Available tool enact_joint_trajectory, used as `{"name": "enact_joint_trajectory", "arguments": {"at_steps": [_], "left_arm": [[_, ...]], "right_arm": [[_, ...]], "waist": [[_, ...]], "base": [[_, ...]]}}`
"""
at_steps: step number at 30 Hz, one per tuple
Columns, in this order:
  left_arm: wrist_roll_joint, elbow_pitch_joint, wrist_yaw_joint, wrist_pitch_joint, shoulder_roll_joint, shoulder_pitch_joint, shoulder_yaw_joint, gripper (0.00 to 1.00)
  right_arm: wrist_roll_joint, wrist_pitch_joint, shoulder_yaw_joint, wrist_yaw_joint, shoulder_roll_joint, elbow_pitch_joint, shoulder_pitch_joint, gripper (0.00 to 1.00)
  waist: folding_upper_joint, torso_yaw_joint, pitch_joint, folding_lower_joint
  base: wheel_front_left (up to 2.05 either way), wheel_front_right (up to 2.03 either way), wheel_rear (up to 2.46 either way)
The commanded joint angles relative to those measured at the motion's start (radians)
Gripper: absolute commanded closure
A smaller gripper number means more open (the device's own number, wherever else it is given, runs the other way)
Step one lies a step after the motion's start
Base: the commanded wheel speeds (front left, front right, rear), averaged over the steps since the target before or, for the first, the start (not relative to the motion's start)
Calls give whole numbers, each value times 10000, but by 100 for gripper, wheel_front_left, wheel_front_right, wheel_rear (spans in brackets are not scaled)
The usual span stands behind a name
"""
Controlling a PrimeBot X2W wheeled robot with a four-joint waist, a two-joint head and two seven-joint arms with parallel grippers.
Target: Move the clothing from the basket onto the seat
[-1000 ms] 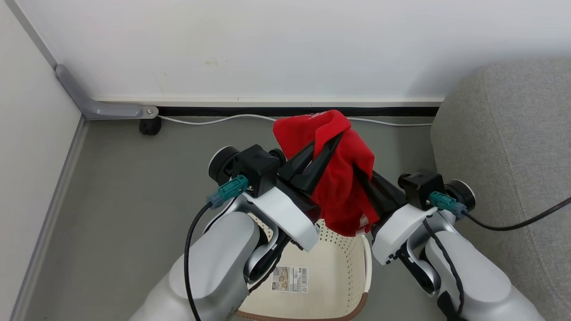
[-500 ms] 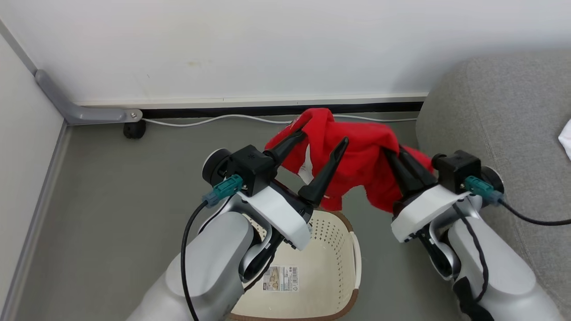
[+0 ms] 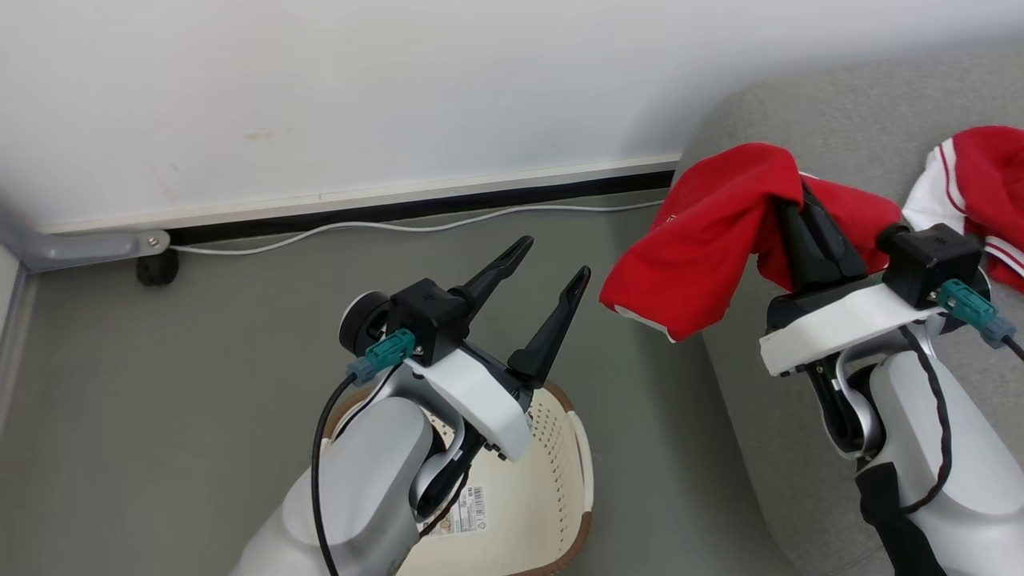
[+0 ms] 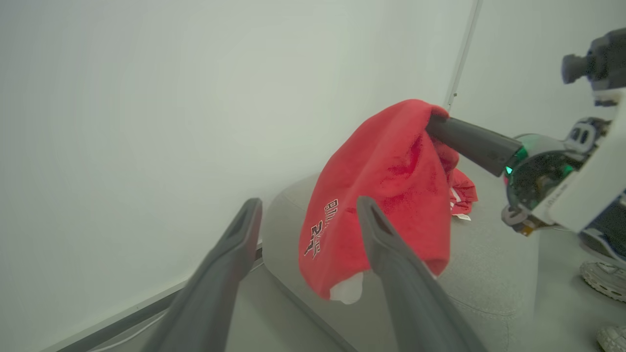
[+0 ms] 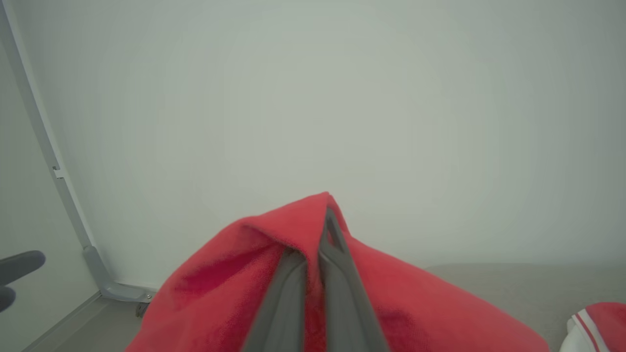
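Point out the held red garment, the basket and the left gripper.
held red garment (image 3: 696, 240), head view, hanging front fold
basket (image 3: 552, 432), head view, perforated inner wall
left gripper (image 3: 554, 257), head view, midway between open fingertips

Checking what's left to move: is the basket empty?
Apparently empty: the visible floor of the basket is bare apart from its label sticker, though the left arm hides part of it.

The red garment (image 3: 704, 256) is soft, matt, fleecy cloth (dark lettering printed on one face). The seat (image 3: 848, 104) is coarse-woven grey fabric. The basket (image 3: 552, 436) looks like smooth cream plastic, perforated; the floor (image 3: 160, 384) is smooth and matt.
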Motion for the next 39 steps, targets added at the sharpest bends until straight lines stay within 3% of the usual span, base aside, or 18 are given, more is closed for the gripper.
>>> {"name": "enact_joint_trajectory", "arguments": {"at_steps": [1, 12, 23, 39], "left_arm": [[156, -212, -104, -59, 162, -24, 380, 0], [504, -630, -149, -59, 205, 664, 650, 0], [546, -927, -157, -59, 221, 1044, 618, 0], [269, -964, -158, -59, 155, 901, 92, 0]], "right_arm": [[-2, -61, 28, 14, 56, -392, 35, 100], [27, -61, -363, 14, 92, -877, 552, 100], [205, -61, -741, 14, -45, -1271, 1207, 100], [195, -61, -2822, 14, 87, -2857, 3081, 100]], "waist": [[-1, -404, -50, 0], [-1, -2416, -353, 0], [-1, -3939, -687, 0], [-1, -4318, -448, 0]], "base": [[0, 0, 0], [0, 0, 0], [0, 0, 0], [0, 0, 0]]}}
